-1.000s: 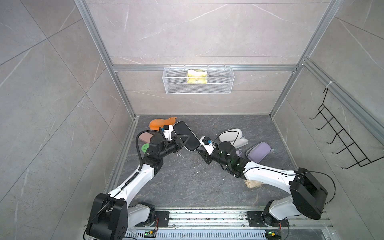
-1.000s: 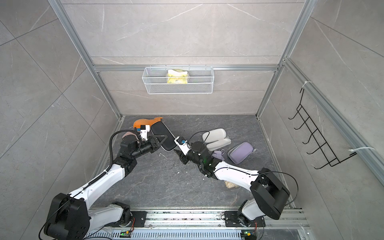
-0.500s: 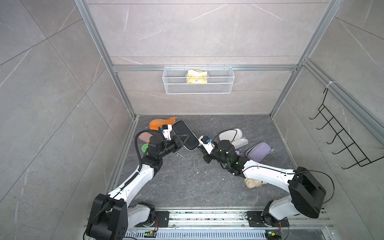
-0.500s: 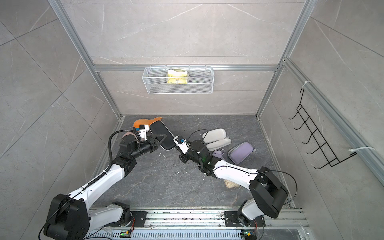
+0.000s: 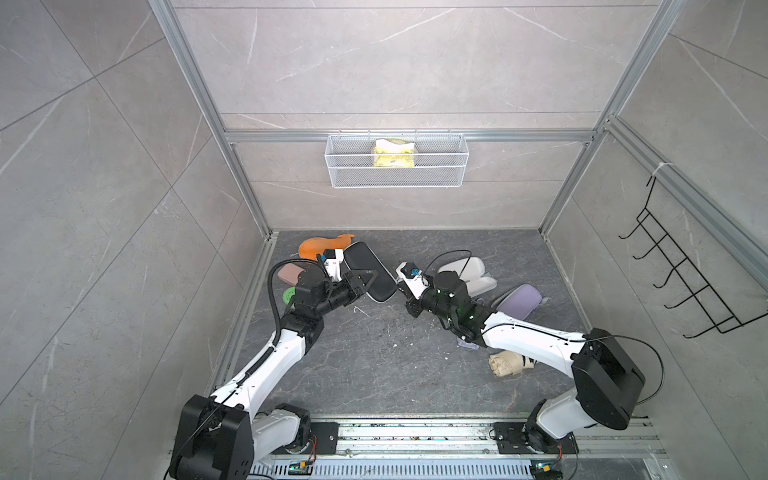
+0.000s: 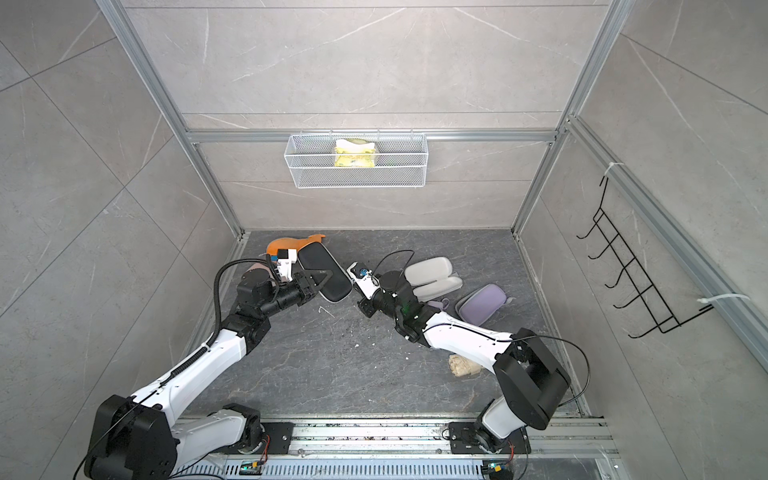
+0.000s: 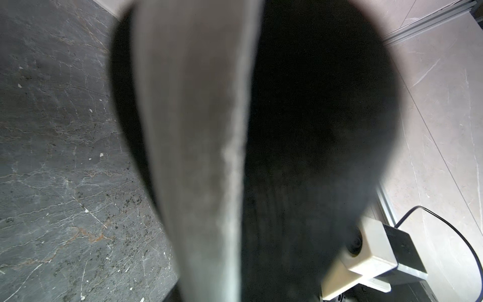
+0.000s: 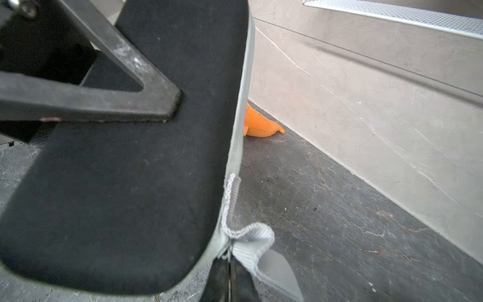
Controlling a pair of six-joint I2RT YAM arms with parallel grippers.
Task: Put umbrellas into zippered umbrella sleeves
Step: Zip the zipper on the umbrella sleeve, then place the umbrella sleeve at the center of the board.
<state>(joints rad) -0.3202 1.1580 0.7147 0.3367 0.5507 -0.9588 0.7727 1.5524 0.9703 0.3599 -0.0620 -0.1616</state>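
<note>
Clamps left gripper (image 5: 368,277) across the black sleeve (image 5: 365,257), jaws closed on its two faces, in both top views. Holds that sleeve off the floor (image 5: 374,365), tilted, left of the middle, between the two arms and to the right of the orange plush (image 5: 320,246). Pinches right gripper (image 8: 228,274) fully together on the grey zip tab (image 8: 251,235) at the sleeve's near corner. Shows a left finger (image 8: 104,86) pressed flat on the black shell in the right wrist view. Fills the left wrist view with a blurred black shell and a grey band; cannot tell more there. Finds the cream sleeve (image 5: 465,274) lying open on the floor behind the right arm, and the lavender sleeve (image 5: 519,301) just to its right. Finds the beige umbrella (image 5: 505,363) on the floor, partly under the right forearm, well apart from all three sleeves. Shows a wire basket (image 5: 397,178) on the back wall.
</note>
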